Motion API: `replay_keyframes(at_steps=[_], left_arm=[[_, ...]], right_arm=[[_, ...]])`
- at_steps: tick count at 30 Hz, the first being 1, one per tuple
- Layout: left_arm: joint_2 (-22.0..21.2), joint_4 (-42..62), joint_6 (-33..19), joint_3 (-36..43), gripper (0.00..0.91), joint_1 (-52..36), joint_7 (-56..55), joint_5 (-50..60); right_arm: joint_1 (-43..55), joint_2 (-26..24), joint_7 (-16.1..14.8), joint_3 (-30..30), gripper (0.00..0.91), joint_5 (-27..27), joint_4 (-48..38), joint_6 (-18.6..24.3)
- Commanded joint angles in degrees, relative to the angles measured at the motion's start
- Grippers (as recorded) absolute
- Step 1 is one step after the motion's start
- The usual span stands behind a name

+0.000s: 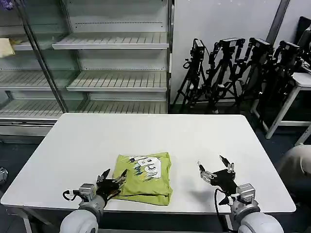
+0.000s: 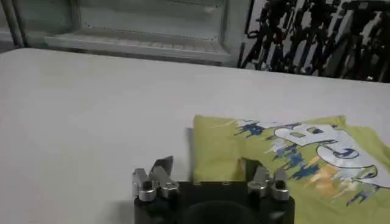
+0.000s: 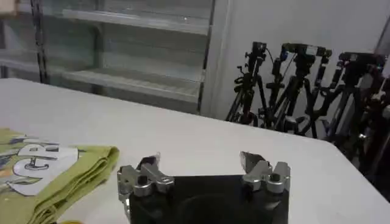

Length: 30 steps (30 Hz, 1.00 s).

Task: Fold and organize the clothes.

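One folded lime T-shirt (image 1: 145,177) between two spread claws, left (image 1: 112,179) at its edge, right (image 1: 214,167) apart.

We see a white table (image 1: 160,131) standing in front of a large shelving unit (image 1: 112,58) with empty slatted shelves behind glass doors. To the right of the shelves, several black tripods with cameras (image 1: 233,73) stand close together against a pale wall, and a second white table (image 1: 301,82) is just beside them.
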Motion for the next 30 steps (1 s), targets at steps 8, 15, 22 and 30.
replay_keyframes(at_steps=[8,15,22,30], left_arm=[[-1.3,-0.7,-1.6,0.3,0.010,0.5,-0.4,-7.2],[-1.8,-0.3,-3.2,-0.5,0.010,0.2,-0.6,-9.9],[1.2,-1.9,-4.4,-5.3,0.010,-0.3,1.3,-10.5],[12.9,4.9,-0.6,-25.5,0.010,0.6,11.8,-10.2]], right_arm=[[0.1,0.2,-0.1,-0.2,0.907,0.0,-0.3,-0.1],[0.2,0.4,-0.1,-0.5,0.907,-0.1,-0.4,-0.1],[0.4,0.8,-0.1,-1.1,0.907,-0.6,-0.4,-0.2],[1.3,1.4,0.0,-1.6,0.907,-0.6,-0.8,-0.1]])
